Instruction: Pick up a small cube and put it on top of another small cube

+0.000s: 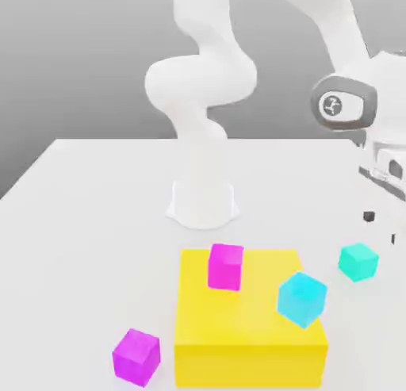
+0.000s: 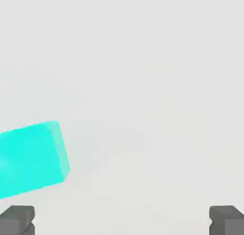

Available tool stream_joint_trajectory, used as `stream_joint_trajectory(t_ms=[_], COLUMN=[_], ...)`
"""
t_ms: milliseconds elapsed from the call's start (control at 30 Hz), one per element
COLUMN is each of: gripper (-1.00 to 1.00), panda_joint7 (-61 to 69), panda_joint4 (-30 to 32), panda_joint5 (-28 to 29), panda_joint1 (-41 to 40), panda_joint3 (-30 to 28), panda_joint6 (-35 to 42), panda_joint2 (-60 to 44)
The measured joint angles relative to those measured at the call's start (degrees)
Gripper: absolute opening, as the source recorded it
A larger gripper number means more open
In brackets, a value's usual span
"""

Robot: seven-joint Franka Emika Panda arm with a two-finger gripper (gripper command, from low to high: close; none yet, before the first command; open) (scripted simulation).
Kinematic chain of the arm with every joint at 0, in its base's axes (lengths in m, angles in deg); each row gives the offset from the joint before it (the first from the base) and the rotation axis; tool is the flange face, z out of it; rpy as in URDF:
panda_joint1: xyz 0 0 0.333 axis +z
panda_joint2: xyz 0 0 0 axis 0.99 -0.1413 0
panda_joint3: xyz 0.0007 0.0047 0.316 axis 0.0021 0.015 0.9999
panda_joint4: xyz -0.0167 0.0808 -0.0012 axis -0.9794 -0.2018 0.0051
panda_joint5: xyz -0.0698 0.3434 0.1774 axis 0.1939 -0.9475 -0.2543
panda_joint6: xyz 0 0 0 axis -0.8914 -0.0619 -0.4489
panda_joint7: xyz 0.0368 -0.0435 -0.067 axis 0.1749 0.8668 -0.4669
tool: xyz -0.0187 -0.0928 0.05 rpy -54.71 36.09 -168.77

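One small cube beside open gripper

The flat, matte white worktop spans the scene. Its far edge runs level across the exterior view, and its side edge on the exterior view's left slants from the far corner toward the near side. Behind and beyond these edges lies a plain grey backdrop, lighter toward the top and darker just above the far edge. No walls, floor seams or windows can be told apart within it. Lighting is soft and even; shadows on the worktop surface are faint and diffuse.
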Motion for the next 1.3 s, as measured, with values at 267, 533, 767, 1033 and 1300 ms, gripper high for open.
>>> stream_joint_trajectory(t_ms=[267, 533, 767, 1033, 1300], gripper=[0.00, -1.00, -1.00, -1.00, -1.00], panda_joint7=[-6.3, -8.2, -1.8, -8.8, -29.1], panda_joint4=[-1.6, -2.2, -0.6, 0.9, 1.4], panda_joint5=[10.3, 12.9, 4.3, 1.1, 0.1], panda_joint1=[6.7, 10.5, 5.0, -2.0, -14.0], panda_joint3=[-9.0, -13.4, -5.9, -8.9, -15.3], panda_joint6=[-8.9, -11.4, -5.3, 5.3, 17.4], panda_joint2=[-11.6, -15.0, -6.9, 4.6, 17.2])
